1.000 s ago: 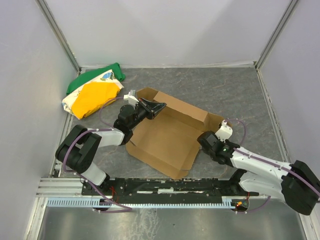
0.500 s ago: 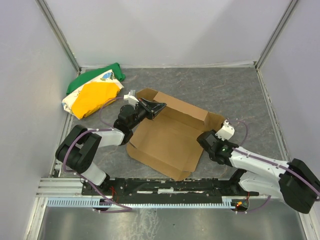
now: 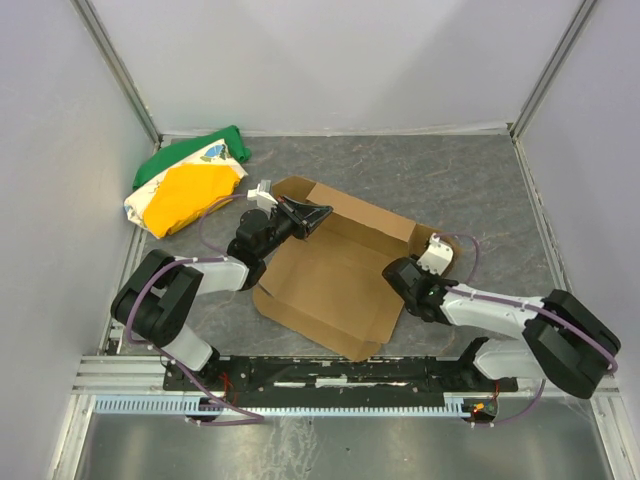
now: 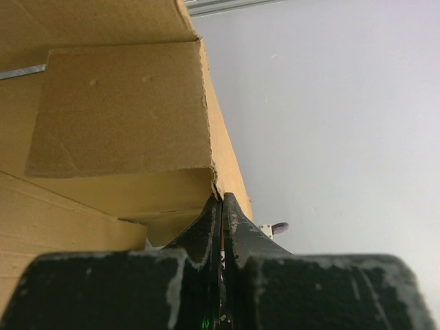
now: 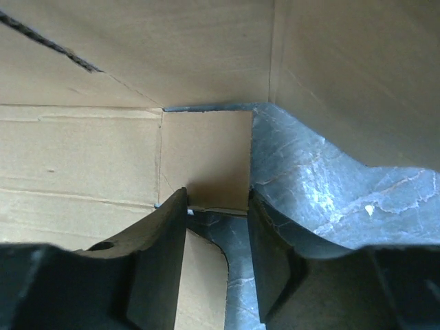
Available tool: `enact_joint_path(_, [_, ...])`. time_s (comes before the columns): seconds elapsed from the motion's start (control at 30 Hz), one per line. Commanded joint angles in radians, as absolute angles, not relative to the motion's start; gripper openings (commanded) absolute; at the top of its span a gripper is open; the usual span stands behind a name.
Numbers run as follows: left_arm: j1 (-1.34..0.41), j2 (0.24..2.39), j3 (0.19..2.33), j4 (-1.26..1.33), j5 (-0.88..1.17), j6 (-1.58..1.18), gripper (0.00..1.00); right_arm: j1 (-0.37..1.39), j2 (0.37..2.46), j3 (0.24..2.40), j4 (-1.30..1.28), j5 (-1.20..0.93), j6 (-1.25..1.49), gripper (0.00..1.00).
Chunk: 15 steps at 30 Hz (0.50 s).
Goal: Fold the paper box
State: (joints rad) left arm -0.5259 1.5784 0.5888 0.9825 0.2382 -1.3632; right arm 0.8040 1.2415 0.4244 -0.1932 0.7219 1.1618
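The grey, marble-veined desk carries the paper box, a plain brown die-cut cardboard sheet, half raised into a shallow tray with creased walls. It lies at the middle of the desk, between the two arms. Against the far left wall sits a soft, crumpled cloth bundle of green, yellow and white, well apart from the box.

Since a second ago the box, the bundle and the left arm have not shifted. The right arm has moved only a little: its white forearm still lies along the near side and its black hand is still at the box's right edge.

The left hand is clenched on the far left wall of the box. Its wrist view shows what the top view cannot: the two scuffed black fingers pressed together on the thin, rough-cut cardboard edge.

The right hand is released, its fingers parted. From above, its tips are lost against the box's right wall. Its wrist view looks into an inner corner where a small square tab lies flat on the desk, its near edge between the fingertips; whether they touch it I cannot tell.
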Motion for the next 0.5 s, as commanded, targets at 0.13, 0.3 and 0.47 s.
enact_joint_path(0.13, [-0.532,1.577,0.585,1.022,0.261,-1.368,0.03,0.808,1.29,0.507,-0.135,0.724,1.063,0.43])
enact_joint_path(0.3, [-0.53,1.578,0.584,1.017,0.266,-1.368,0.03,0.808,1.24,0.51,-0.124,0.741,0.999,0.43])
enact_joint_path(0.47, [-0.53,1.588,0.588,1.0,0.271,-1.372,0.03,0.808,1.222,0.51,-0.056,0.706,0.924,0.43])
